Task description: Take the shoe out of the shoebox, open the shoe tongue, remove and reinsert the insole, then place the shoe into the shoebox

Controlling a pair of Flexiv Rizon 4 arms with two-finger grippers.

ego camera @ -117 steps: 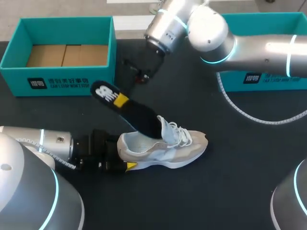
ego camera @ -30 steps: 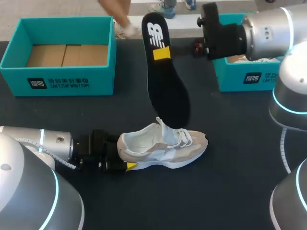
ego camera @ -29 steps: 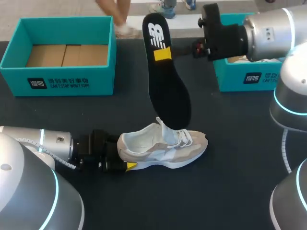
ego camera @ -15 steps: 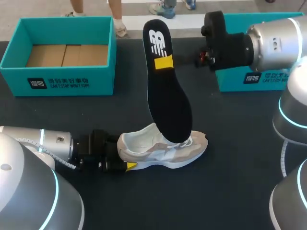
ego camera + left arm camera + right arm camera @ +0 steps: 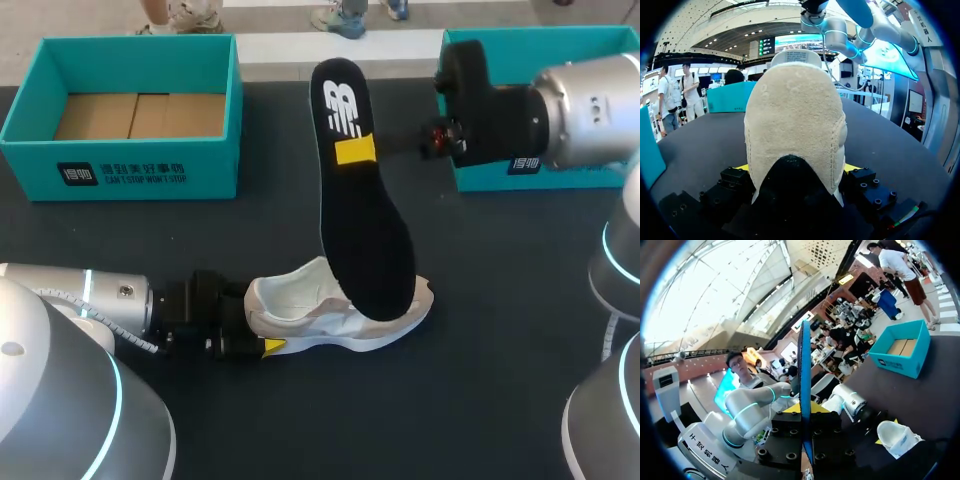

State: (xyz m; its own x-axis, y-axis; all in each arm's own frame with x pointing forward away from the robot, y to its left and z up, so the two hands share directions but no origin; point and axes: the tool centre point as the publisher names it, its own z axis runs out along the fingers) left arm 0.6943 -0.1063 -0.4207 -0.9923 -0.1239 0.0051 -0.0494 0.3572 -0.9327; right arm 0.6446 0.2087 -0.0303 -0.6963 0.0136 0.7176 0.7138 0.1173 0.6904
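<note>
Hanging steeply over the black table (image 5: 480, 400), the long black foam insole (image 5: 365, 230) is pinched flat between the fingers of the right gripper (image 5: 804, 410), close to its heel end, where a white logo is carried. Its long axis is seen running from that raised, far end down to its toe end. The toe end lies over the laced forefoot of the beige-and-white sneaker (image 5: 300, 305); whether contact is made cannot be told.

The sneaker is laid on its sole with its long axis left to right. Its heel is at the left, clamped from both sides by the left gripper (image 5: 796, 170), and its toe is at the right. Its open collar is thus found just left of the insole's low tip, not under it.

For reinsertion, it is judged that the tip should be brought left to the collar and the insole laid over toward the sneaker's own axis. The right arm alone is placed for this.

An open teal cardboard shoebox (image 5: 120, 170) is seen well apart at the far left.
</note>
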